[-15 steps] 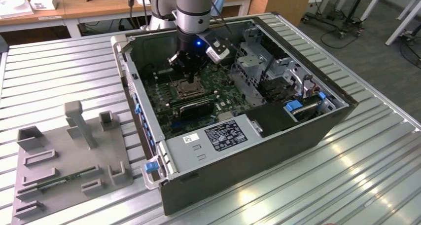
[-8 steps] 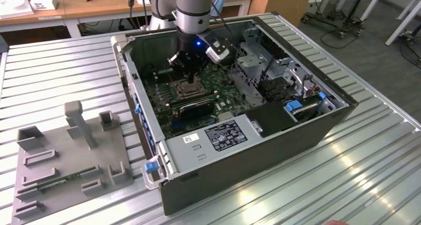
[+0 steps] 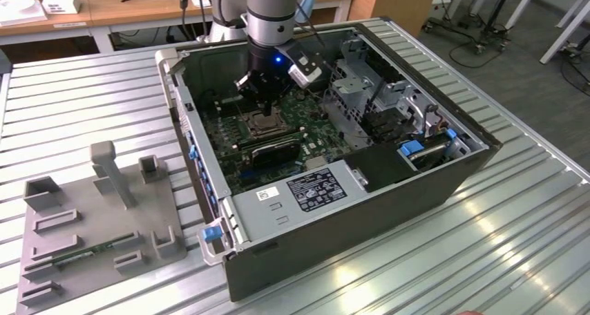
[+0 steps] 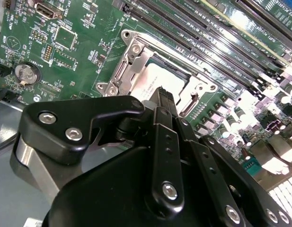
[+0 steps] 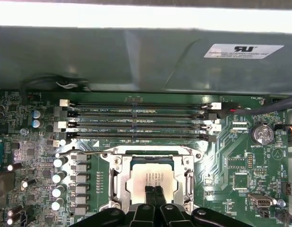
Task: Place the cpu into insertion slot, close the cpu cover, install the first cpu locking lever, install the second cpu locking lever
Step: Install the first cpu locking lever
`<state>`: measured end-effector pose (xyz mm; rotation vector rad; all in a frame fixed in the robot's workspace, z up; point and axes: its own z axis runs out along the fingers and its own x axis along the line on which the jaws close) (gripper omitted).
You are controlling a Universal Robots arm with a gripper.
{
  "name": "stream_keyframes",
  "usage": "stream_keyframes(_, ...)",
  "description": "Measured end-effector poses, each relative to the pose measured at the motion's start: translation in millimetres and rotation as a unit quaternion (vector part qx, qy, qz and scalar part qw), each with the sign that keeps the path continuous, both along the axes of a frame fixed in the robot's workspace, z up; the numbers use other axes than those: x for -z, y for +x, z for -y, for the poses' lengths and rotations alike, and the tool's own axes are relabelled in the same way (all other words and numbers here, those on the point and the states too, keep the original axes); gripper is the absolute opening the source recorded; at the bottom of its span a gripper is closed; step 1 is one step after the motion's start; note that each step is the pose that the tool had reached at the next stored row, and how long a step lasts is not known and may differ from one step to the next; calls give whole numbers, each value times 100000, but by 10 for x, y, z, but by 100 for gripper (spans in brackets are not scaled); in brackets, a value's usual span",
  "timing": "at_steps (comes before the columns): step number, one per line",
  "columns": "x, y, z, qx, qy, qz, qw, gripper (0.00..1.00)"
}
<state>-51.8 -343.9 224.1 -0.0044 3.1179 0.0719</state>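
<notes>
The gripper (image 3: 265,111) is lowered into the open computer case (image 3: 369,204), which stands on the slatted metal table (image 3: 92,108). It is positioned directly over the insertion slot (image 3: 256,128) on the green motherboard (image 5: 235,161). In both wrist views the gripper (image 5: 154,190) (image 4: 161,92) has its two fingers pressed together with nothing held between them. The fingertips lie over the middle of the cpu (image 5: 153,176) (image 4: 153,75); whether they contact it cannot be determined. The cpu is seated flat in the slot, silvery top facing up. The cpu cover (image 5: 118,177) (image 4: 118,75) is folded down around the cpu, and the chip shows through the cover's window. Four long memory slots (image 5: 136,120) (image 4: 207,28) run parallel just beside the socket. A coin cell battery (image 5: 261,133) (image 4: 26,73) sits on the board well apart from the socket. In the exterior view, a grey fixture tray (image 3: 92,218) rests on the table at the exterior view's left of the case.
</notes>
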Motion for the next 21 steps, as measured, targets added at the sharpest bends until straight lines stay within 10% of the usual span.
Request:
stream_keyframes(14,-242,0,0,2,-3,-4,100000,11)
stream_keyframes(21,-253,-1,0,-3,-5,-2,100000,11)
